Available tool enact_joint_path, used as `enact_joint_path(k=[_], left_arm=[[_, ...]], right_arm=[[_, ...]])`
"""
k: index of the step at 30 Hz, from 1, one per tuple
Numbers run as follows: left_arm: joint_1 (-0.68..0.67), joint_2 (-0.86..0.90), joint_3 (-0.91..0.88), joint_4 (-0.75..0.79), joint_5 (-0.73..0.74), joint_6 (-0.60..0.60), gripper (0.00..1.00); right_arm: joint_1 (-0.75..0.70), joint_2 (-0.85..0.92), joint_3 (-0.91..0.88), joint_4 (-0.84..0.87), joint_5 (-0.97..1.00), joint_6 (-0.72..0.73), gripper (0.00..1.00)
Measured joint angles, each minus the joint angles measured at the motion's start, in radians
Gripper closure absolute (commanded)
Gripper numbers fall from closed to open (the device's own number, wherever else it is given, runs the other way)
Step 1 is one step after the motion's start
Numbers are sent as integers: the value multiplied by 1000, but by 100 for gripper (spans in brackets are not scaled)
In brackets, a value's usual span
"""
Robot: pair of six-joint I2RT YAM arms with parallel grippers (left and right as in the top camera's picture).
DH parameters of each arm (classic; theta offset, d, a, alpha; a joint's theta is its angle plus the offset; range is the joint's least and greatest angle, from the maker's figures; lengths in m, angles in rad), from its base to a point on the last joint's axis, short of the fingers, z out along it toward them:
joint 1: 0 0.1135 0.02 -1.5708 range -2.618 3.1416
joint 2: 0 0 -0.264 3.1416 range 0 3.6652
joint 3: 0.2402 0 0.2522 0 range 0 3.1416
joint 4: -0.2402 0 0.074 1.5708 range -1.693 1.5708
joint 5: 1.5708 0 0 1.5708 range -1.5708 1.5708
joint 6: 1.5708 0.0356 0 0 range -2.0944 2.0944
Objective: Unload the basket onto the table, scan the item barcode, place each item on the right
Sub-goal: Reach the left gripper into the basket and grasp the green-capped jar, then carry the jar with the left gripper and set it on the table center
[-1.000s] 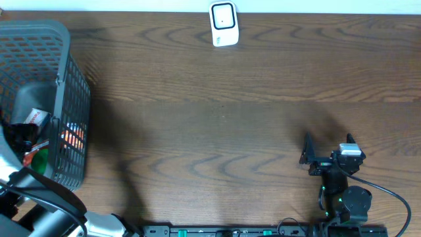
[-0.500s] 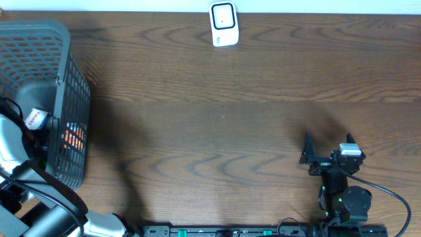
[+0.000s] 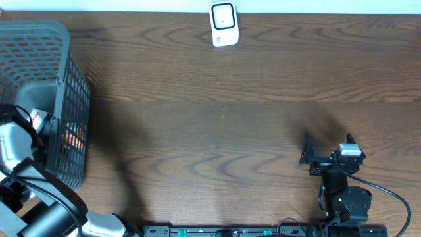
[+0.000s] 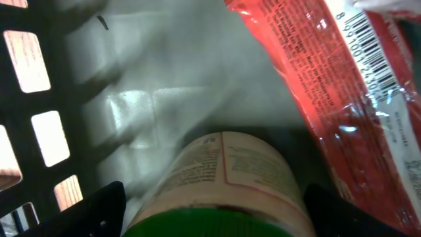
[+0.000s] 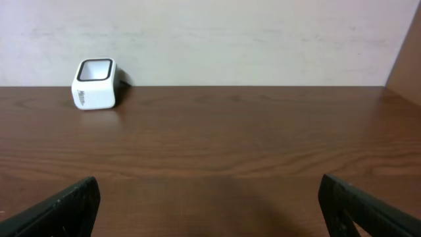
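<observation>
Left arm (image 3: 14, 141) has shifted inside the grey plastic mesh basket (image 3: 39, 39).
Left jaws straddle the green-capped, cream-labelled bottle (image 4: 230, 171) there, cap towards me, long axis running away; grip I cannot tell. Right jaws wide.

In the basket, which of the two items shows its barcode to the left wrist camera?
The red packet, upper right; its barcode is visible. The green-capped jar below shows only printed text.

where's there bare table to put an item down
The table's wide middle, between the basket, the scanner and the right hand, is bare. It is crowded inside the basket, where a bottle, a red packet and the left hand sit.
</observation>
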Motion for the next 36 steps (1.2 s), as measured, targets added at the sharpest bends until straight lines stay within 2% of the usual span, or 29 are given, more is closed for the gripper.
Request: enact_joint_path(k=[3,4,5,17,21,27,31,36], left_arm=[[0,0,-1,1,0,0,31],[0,0,-1,2,0,0,39],[0,0,-1,2,0,1,40],[1,0,26,-38,68,-2,42],[1,-6,152,-118,141,-1,41],[0,-100,463,-192,248,-2,41],[0,-213,644,-187,335,-11,41],[-64,-347,714,-107,508,-64,41]], right_arm=[[0,0,0,0,0,0,1],[0,0,0,0,0,0,1],[0,0,0,0,0,0,1],[0,0,0,0,0,0,1],[0,0,0,0,0,0,1],[0,0,0,0,0,0,1],[0,0,0,0,0,0,1],[0,0,0,0,0,0,1]])
